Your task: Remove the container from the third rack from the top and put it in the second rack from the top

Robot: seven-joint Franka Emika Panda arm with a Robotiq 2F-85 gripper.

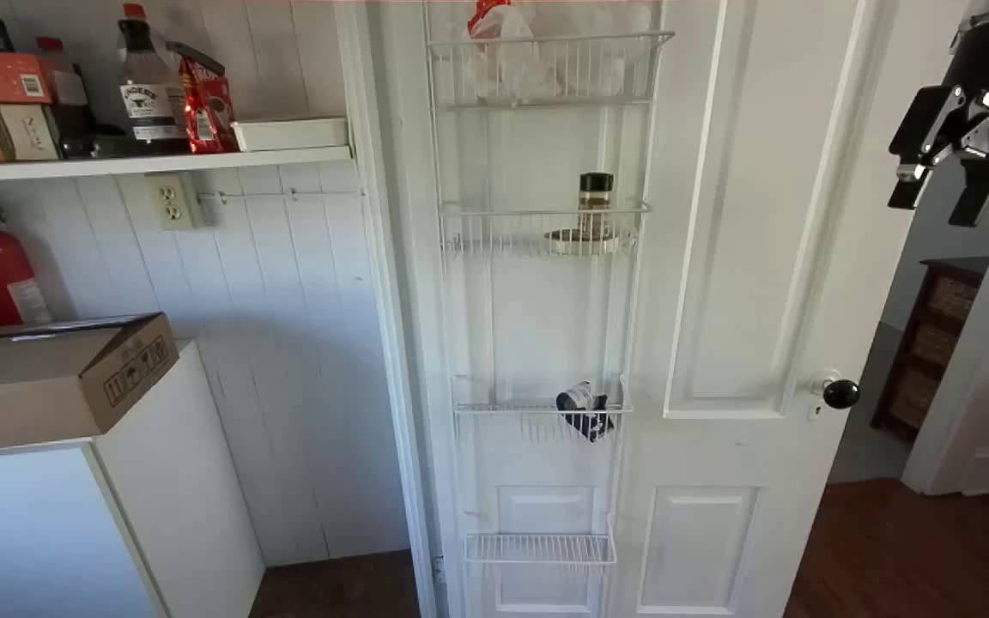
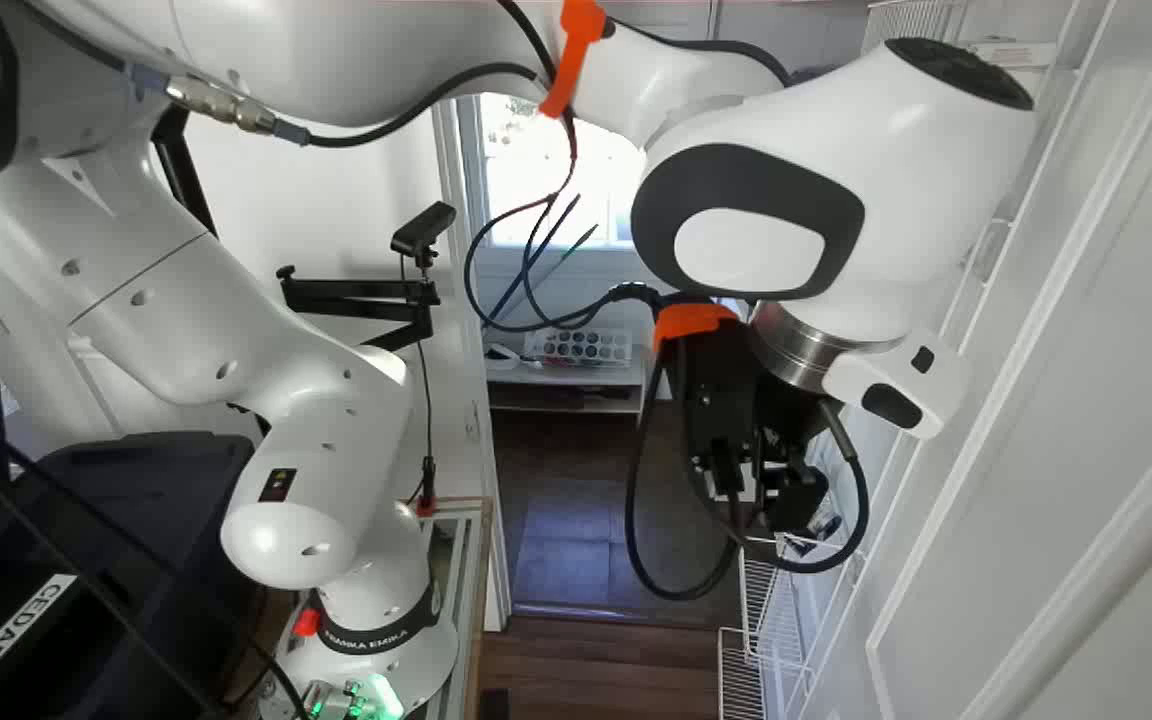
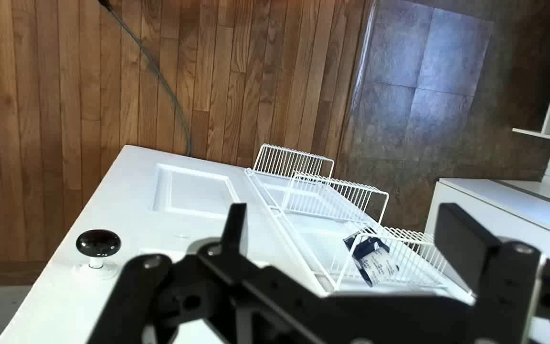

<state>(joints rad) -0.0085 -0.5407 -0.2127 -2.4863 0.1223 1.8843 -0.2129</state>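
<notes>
The container (image 1: pixel 595 206), a slim bottle with a black cap and a see-through body showing brown contents, stands upright in the second rack from the top (image 1: pixel 494 230) in an exterior view. A flat round lid-like thing (image 1: pixel 582 244) is at its base. The third rack from the top (image 1: pixel 494 409) holds a dark blue and white crumpled packet (image 1: pixel 585 412); both also show in the wrist view, the rack (image 3: pixel 413 239) and packet (image 3: pixel 377 263). The container is out of the wrist view. My gripper (image 1: pixel 941 202) points down, open and empty, apart from the racks; its fingers (image 3: pixel 349 229) are spread wide.
The top tier (image 1: pixel 550 101) holds plastic bags; a lower tier (image 1: pixel 537 549) hangs below. A black door knob (image 1: pixel 840 394) sticks out of the door. A shelf (image 1: pixel 288 156) with bottles and boxes and a cabinet with a cardboard box (image 1: pixel 22 403) stand beside the door.
</notes>
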